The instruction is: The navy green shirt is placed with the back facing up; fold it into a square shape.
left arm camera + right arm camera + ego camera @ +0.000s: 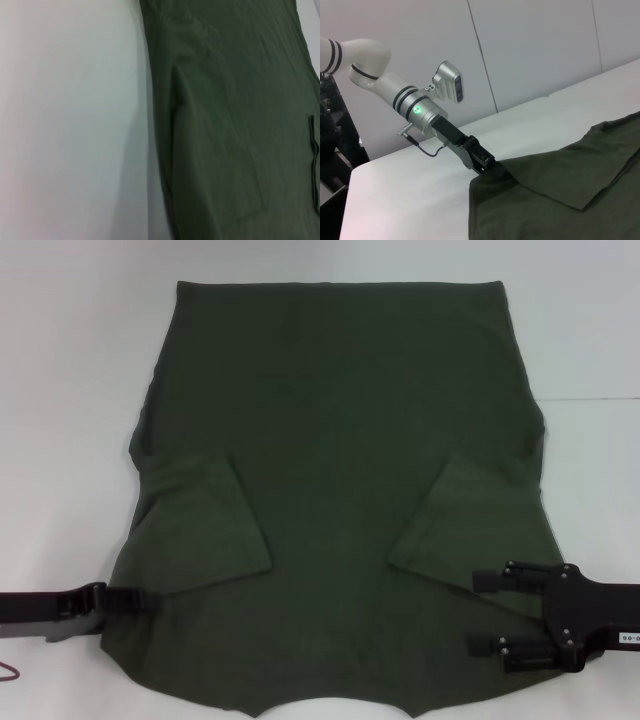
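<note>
The navy green shirt (330, 440) lies spread flat on the white table (70, 390), plain back up, with both sleeves folded inward onto the body. My left gripper (130, 598) is at the shirt's left edge near the shoulder, its fingers closing on the cloth. The right wrist view shows it (489, 164) at that edge of the shirt (560, 200). My right gripper (497, 615) is open, its two fingers spread over the shirt's right side just below the folded right sleeve (460, 520). The left wrist view shows only the shirt (225, 125) and the table (70, 125).
The folded left sleeve (200, 530) lies beside my left gripper. A thin reddish cable (8, 672) lies at the table's near left corner. White wall panels (535, 45) stand behind the table.
</note>
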You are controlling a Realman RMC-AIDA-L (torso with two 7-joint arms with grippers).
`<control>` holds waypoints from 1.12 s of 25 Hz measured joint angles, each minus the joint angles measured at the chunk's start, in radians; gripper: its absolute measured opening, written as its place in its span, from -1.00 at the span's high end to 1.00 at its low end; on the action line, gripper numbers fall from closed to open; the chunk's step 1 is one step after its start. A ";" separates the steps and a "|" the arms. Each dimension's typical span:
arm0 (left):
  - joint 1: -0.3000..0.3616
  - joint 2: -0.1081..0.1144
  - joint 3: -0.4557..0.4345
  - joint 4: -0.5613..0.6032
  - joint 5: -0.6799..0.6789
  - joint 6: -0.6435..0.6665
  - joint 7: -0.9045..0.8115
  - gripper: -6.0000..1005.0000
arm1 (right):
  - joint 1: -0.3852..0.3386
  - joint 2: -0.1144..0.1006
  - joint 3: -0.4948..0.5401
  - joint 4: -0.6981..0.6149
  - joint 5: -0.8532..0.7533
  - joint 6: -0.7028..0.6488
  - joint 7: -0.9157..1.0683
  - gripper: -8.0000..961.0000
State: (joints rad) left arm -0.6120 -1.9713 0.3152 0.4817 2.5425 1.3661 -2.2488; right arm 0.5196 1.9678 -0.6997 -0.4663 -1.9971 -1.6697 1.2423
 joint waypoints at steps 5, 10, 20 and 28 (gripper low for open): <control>0.001 -0.001 0.000 0.000 0.000 -0.001 0.001 -0.02 | -0.001 0.000 -0.001 0.000 0.000 -0.001 0.000 -0.87; 0.002 -0.004 0.001 0.000 -0.001 -0.018 0.002 0.06 | -0.001 0.002 -0.004 0.001 0.000 -0.001 0.003 -0.87; 0.004 -0.004 -0.003 0.005 -0.002 -0.033 -0.017 0.33 | -0.005 0.002 0.000 0.002 0.000 -0.010 0.029 -0.87; 0.000 0.000 -0.006 0.005 -0.005 -0.015 -0.022 0.89 | 0.016 -0.008 0.002 -0.008 0.006 -0.012 0.152 -0.87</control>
State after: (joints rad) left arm -0.6121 -1.9709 0.3090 0.4862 2.5379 1.3513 -2.2707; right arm 0.5361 1.9595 -0.6975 -0.4743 -1.9912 -1.6815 1.3942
